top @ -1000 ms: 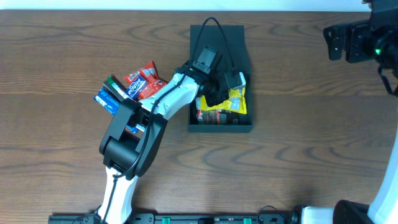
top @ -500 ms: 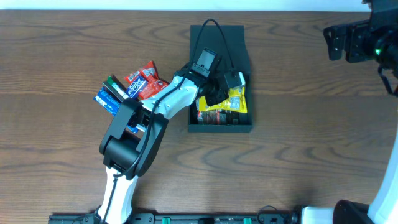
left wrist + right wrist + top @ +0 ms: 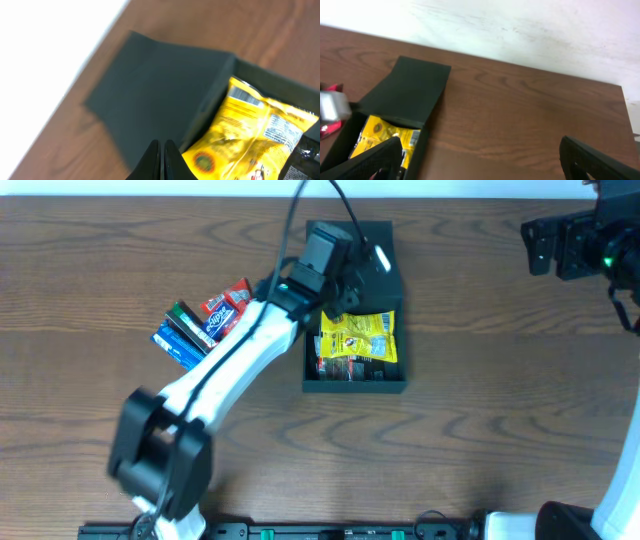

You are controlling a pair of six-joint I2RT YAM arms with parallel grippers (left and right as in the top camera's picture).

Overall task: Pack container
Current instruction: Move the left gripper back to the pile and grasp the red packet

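Note:
The container (image 3: 355,385) is a dark square box with its flap lid (image 3: 385,240) lying open behind it. A yellow snack packet (image 3: 358,337) lies flat inside on darker packets. My left gripper (image 3: 352,275) is shut and empty, raised over the flap close to the box's back wall. In the left wrist view its fingertips (image 3: 161,145) touch each other above the flap (image 3: 150,85), with the yellow packet (image 3: 250,135) to their right. My right gripper (image 3: 560,245) is open and empty at the far right; its wrist view (image 3: 480,150) shows the container (image 3: 417,145) at lower left.
A pile of red, blue and green snack packets (image 3: 205,325) lies on the wooden table left of the container, partly under my left arm. The table's far edge meets a white wall (image 3: 520,25).
My left gripper has lifted out of the box and moved back over the flap. The yellow packet now lies uncovered and flat in the box. The right arm has not moved.

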